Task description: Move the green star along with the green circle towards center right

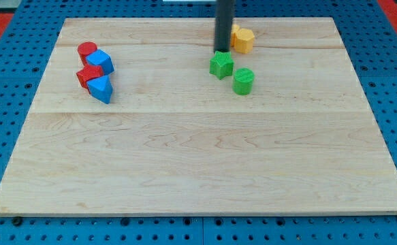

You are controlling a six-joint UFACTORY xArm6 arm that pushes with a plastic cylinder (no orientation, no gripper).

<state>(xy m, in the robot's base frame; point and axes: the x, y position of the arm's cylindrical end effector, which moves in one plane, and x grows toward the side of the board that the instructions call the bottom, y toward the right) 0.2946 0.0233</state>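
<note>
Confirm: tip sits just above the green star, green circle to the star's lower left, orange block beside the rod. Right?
Not quite. The camera view shows the green circle to the lower right of the green star, not lower left. The rest holds: my tip sits just above the star, and the orange block is beside the rod.

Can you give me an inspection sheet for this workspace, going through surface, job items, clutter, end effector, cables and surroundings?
Surface: pale wooden board, flat, lying on a blue pegboard.
Job's things: green star and green circle near the view's top centre, close together, circle toward the view's lower right of the star.
Clutter: orange block above the star; red circle, blue block, red block and blue block clustered at the view's upper left.
End effector: my tip at the star's top edge.
Cables: nothing seen.
Surroundings: red patches in the top corners.
</note>
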